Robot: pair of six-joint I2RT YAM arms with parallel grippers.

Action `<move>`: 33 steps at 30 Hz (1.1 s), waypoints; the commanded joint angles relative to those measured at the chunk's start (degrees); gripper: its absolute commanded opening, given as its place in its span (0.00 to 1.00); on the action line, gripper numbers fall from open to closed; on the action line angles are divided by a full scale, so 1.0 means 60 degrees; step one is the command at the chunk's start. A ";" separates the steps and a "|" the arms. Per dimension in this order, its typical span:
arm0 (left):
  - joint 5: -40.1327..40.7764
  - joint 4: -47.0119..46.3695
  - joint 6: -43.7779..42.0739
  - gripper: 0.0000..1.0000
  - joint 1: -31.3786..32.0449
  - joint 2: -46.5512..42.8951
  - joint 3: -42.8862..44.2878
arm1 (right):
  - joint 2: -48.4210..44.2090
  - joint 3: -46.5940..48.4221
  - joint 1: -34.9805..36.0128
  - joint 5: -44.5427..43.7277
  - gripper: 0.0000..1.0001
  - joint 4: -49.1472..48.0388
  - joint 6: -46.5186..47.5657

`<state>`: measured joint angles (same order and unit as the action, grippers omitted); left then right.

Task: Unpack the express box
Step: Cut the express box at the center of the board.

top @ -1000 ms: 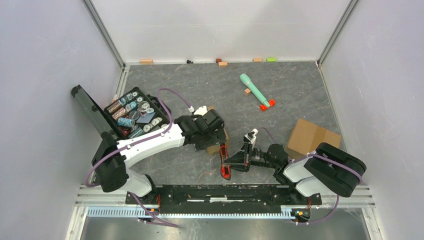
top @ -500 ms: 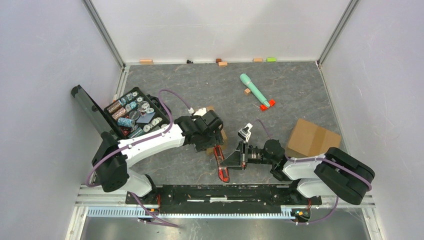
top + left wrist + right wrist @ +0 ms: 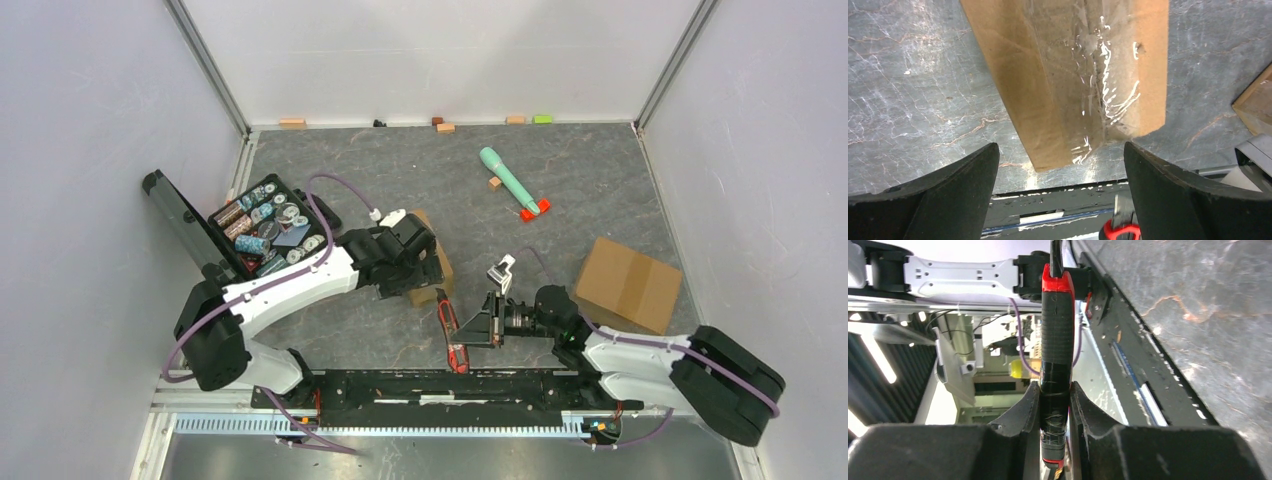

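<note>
Nearest the near edge of the table (image 3: pixel 400 170), at the right gripper (image 3: pixel 472 328): clamped shut on a red-and-black utility knife (image 3: pixel 452 335), handle laid roughly near to far. Against the frame a second back: same grip, but swung with the elbow out toward the near right corner and the knife drawn slightly closer to the near edge. Lifted, not resting on the table. Just beyond, toward the table's middle, at the left gripper (image 3: pixel 422 268): spread wide open over the taped box (image 3: pixel 441 264), moved a touch toward the far left since that earlier frame, baring more brown cardboard on the right side. Seen only from the left wrist: black fingers (image 3: pixel 948 195) straddling the box's near end, apart from both faces, with clear tape (image 3: pixel 1098 75) glinting along the top and the knife's red tip at the lower border. Seen only from the right wrist: pads (image 3: pixel 1029 407) pressed against both sides of the black-wrapped handle, red collar beyond them. Seen only from above: a second cardboard box (image 3: pixel 628 284) by the right edge, an open black case (image 3: pixel 265 226) of small parts by the left edge, a teal tool (image 3: pixel 510 182) with a red end farther back, and small blocks (image 3: pixel 445 127) along the far edge.
</note>
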<state>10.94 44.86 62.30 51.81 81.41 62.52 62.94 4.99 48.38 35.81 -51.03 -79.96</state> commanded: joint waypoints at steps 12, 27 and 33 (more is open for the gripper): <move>0.0287 -0.0461 -0.1604 1.00 -0.0841 -0.1445 -0.0456 | -0.0821 0.0263 0.0008 -0.0836 0.00 0.1820 0.1026; 0.0225 -0.1282 -0.3171 1.00 -0.2599 -0.1267 0.0158 | -0.0649 0.0458 -0.0007 -0.1090 0.00 0.1066 0.0073; -0.0184 -0.1763 -0.4048 1.00 -0.3913 -0.0398 0.0802 | -0.0512 0.0204 -0.0078 -0.1112 0.00 0.0379 -0.0281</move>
<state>10.50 39.18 44.38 31.42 76.42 64.07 59.83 6.52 48.31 29.74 -42.46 -79.70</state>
